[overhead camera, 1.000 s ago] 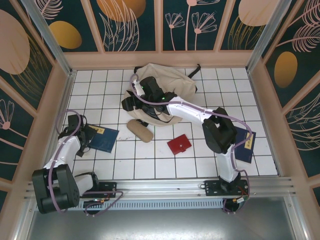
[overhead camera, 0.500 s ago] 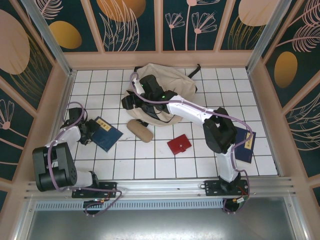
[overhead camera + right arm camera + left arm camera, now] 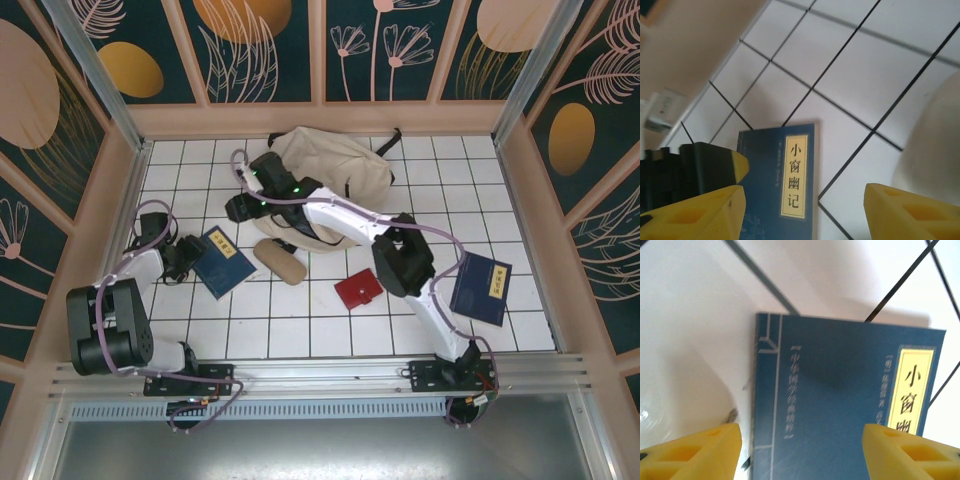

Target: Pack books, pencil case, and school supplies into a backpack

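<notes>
navy flat book [image 3: 840, 405], soft beige backpack [image 3: 345, 165]

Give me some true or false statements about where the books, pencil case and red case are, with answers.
The red case lies outside the backpack. True.
The two navy books are stacked together. False: the left book lies by the left gripper, and the right book lies on the right side.
The pencil case is inside the backpack. False: it lies on the tiles in front of it.
The left gripper's jaws stand open at the left book. True.
</notes>
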Controlling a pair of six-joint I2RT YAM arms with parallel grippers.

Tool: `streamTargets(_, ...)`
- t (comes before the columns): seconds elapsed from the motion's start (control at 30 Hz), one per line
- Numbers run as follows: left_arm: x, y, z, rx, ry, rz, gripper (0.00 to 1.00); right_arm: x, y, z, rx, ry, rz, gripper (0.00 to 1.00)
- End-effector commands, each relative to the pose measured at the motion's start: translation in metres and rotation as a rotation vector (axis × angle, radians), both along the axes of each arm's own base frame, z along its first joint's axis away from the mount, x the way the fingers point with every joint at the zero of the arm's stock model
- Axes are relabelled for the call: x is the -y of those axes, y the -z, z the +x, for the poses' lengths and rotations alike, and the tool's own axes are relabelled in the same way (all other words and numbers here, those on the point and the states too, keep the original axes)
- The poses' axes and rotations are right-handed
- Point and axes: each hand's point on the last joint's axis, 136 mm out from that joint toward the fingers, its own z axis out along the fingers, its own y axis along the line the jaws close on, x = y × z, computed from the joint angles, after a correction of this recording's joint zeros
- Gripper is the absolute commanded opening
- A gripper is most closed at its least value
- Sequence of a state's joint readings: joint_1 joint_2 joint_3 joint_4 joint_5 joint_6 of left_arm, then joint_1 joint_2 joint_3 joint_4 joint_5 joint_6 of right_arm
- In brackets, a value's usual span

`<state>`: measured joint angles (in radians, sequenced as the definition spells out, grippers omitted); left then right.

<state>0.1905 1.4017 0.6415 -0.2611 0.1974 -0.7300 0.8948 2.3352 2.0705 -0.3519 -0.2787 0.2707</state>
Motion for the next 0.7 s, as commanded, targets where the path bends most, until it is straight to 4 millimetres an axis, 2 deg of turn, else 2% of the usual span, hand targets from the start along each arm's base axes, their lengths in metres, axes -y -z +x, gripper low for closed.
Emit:
streamTargets(0.0, 0.006, 0.008, -0.02, -0.033, -0.022, -0.027, 0.65, -0.014, 0.033, -0.023, -0.032, -0.05, -0.094, 0.6)
streamTargets(0.2, 0.02, 0.008, -0.027, -0.008, -0.01, -0.107, 0.62, -0.026, 0.071, -0.023, -0.056, -0.069, -0.134, 0.56)
streamTargets(0.47, 0.031, 0.007, -0.023, 0.006, 0.023, -0.167, 0.61, -0.023, 0.108, -0.019, -0.06, -0.05, -0.195, 0.52)
streamTargets(0.57, 0.036, 0.009, -0.021, 0.016, 0.032, -0.197, 0.59, -0.024, 0.115, -0.026, -0.075, -0.077, -0.203, 0.5)
streamTargets(0.67, 0.039, 0.009, -0.02, 0.022, 0.041, -0.213, 0.56, -0.029, 0.112, -0.037, -0.097, -0.126, -0.184, 0.45)
